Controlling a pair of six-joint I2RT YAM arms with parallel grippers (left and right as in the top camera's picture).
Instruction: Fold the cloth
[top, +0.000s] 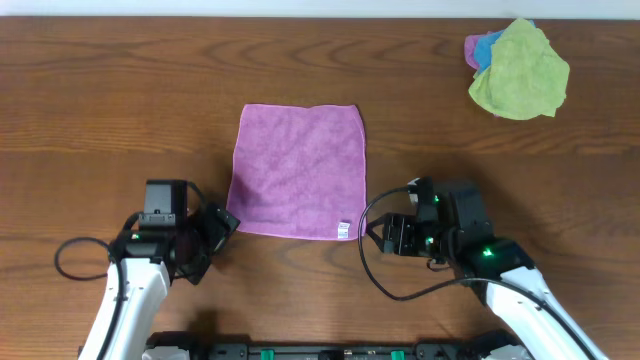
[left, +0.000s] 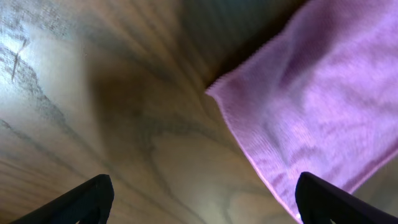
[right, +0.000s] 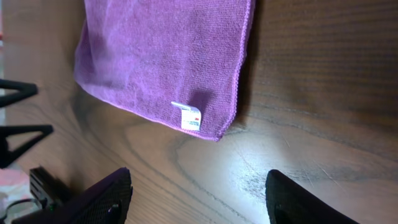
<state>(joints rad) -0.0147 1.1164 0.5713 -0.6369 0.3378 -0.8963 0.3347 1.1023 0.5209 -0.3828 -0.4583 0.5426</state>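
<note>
My left gripper (left: 208, 202) and right gripper (right: 199, 202) gape wide, both empty. The cloth (top: 298, 170) lies flat on the table (top: 120, 120) just ahead, between them. Soft, light, floppy: I'd pinch its near corners.

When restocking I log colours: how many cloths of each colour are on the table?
Purple-magenta cloth: 2
Yellow-green cloth: 1
Blue cloth: 1
Total: 4
A purplish edge at the far-right pile is the fourth cloth.
</note>
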